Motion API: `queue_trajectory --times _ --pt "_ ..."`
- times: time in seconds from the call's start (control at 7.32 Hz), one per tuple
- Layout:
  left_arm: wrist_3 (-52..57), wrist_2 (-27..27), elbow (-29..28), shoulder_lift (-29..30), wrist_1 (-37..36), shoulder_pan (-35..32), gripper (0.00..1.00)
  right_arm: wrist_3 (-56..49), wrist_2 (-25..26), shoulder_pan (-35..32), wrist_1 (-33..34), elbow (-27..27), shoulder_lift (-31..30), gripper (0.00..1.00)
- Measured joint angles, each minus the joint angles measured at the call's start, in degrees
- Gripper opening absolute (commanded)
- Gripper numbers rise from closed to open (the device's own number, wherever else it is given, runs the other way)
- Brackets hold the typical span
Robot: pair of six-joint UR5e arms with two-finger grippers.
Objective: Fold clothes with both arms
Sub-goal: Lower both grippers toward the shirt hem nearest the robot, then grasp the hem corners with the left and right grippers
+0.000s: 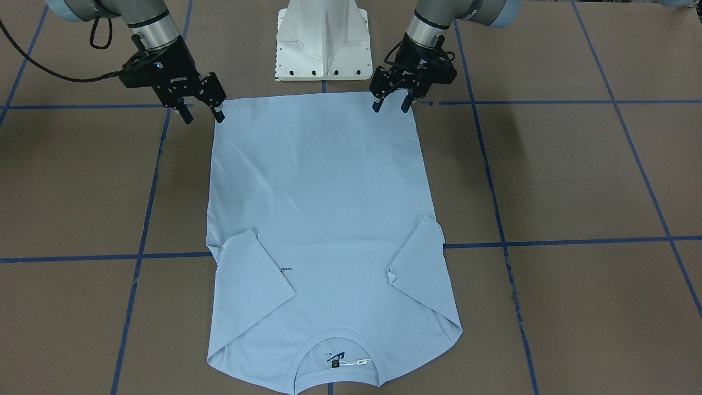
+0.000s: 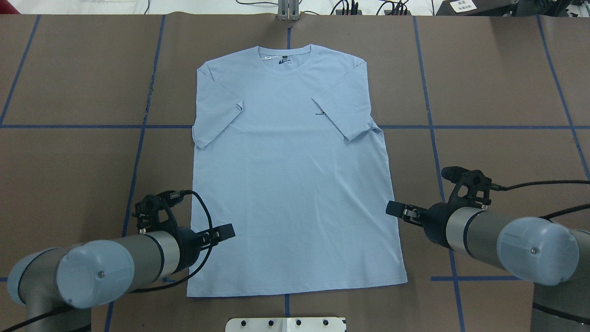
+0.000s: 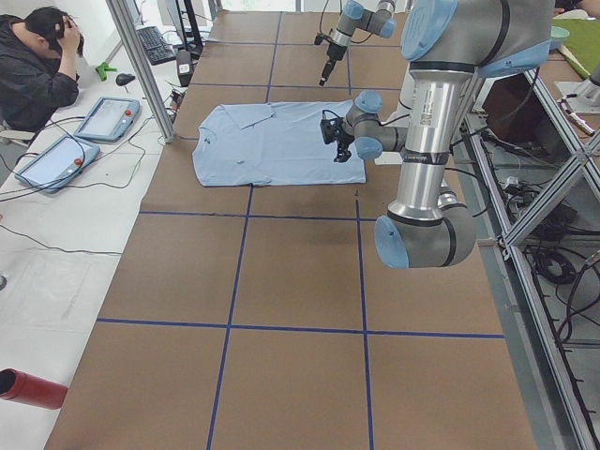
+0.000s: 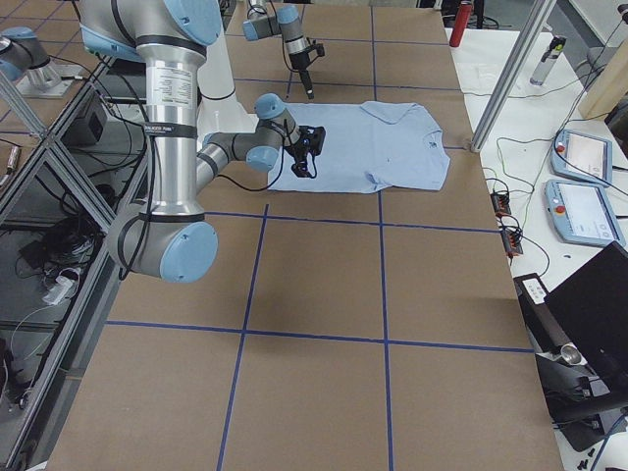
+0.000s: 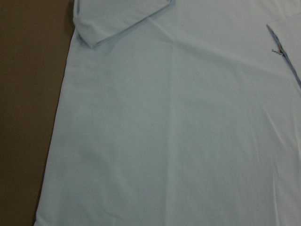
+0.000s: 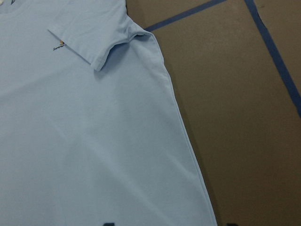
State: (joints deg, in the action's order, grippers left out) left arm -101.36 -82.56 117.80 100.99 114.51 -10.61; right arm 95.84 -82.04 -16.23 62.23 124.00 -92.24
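Right now the shirt (image 1: 323,208) is lying flat, front up, in the middle of the table (image 1: 576,175). Its hem (image 1: 318,96) is pointing toward the base (image 1: 323,38) and its collar (image 1: 335,343) toward the far edge. Both sleeves (image 1: 249,274) are lying turned in over the chest, so the body is making one long plain rectangle. I'd judge the side folds are done and the lengthwise fold is coming.

That would explain where the arms are sitting. The left gripper (image 1: 392,105) is hanging over one hem corner and the right gripper (image 1: 204,116) is hanging beside the other, each pointing down at the cloth. Both pairs of jaws are standing fairly wide apart and gripping nothing. From the front, the left one's fingers are both over the cloth, just inside its corner, while the right one's inner finger is just reaching the shirt's side. Whether any tip is touching fabric, I can't tell.

Matched one per corner like this, they're looking ready to pinch the hem and carry it toward the collar. The cloth is looking thin, so each pinch needs to catch both layers, or the back will be dragging behind.
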Motion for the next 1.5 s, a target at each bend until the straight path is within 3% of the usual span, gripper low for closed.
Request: queue_trajectory --times 0.41,1.37,1.5 --pt "-5.0 3.2 -0.1 -4.9 -0.3 6.4 0.66 2.5 5.3 4.7 0.5 0.3 -0.2 0.9" --pt "-5.2 3.2 -0.2 -5.7 -2.0 9.7 0.66 2.7 5.9 5.1 0.5 0.3 -0.2 0.91" --pt "-5.2 3.1 -0.2 -5.7 -2.0 9.8 0.59 2.7 5.9 5.1 0.5 0.3 -0.1 0.91"
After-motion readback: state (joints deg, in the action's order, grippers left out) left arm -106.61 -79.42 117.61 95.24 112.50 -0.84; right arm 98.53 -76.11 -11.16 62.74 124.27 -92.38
